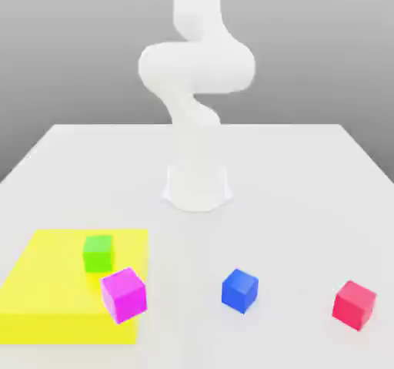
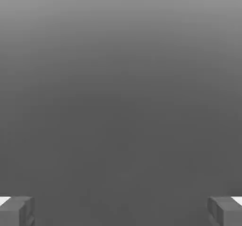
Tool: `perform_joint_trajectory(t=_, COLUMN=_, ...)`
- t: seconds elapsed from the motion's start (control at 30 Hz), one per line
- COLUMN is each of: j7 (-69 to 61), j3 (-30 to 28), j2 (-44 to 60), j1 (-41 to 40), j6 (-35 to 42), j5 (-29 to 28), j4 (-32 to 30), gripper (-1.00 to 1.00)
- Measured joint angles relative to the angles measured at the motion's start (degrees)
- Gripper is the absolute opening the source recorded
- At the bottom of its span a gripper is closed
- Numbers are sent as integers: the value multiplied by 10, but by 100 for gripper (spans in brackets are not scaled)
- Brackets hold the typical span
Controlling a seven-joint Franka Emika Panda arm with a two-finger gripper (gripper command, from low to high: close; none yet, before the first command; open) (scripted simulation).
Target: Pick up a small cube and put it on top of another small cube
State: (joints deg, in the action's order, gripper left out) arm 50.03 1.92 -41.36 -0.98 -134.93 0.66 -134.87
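Hand view: claw [image 2: 121,211] spread wide, fingertips [image 2: 16,211] cut off | magenta cube [image 1: 123,294] overhangs yellow pad [image 1: 46,283]

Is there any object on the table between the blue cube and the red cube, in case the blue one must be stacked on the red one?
Nothing visible stands between them. The blue cube and the red cube are separated by bare white table. The magenta cube and the green cube lie on the other side, toward the exterior view's left.

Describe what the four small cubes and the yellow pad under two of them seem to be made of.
This is a simulator render, so materials are guesses. The green cube, magenta cube, blue cube and red cube look like matte painted plastic or wood: flat single colours, crisp edges, no glints. The yellow pad looks like a thick matte block, uniformly coloured and untextured.
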Motion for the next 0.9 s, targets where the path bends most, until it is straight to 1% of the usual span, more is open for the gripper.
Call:
perform_joint_trajectory(t=0.33, j7=208, j3=92, j2=212, j1=-35, j6=-146, j5=13, j4=-139, gripper=0)
perform_joint_trajectory(t=0.5, j7=325, j3=131, j2=321, j1=-46, j6=-220, j5=2, j4=-208, gripper=0)
perform_joint_trajectory(t=0.6, j7=399, j3=144, j2=384, j1=-42, j6=-263, j5=-12, j4=-249, gripper=0)
perform_joint_trajectory(t=0.67, j7=445, j3=143, j2=427, j1=-36, j6=-293, j5=-29, j4=-269, gripper=0)
perform_joint_trajectory(t=0.73, j7=482, j3=121, j2=469, j1=-24, j6=-324, j5=-66, j4=-268, gripper=0)
perform_joint_trajectory(t=0.87, j7=532, j3=43, j2=552, j1=40, j6=-390, j5=-130, j4=-253, gripper=0)
perform_joint_trajectory(t=0.9, j7=539, j3=23, j2=572, j1=58, j6=-406, j5=-138, j4=-249, gripper=-100)
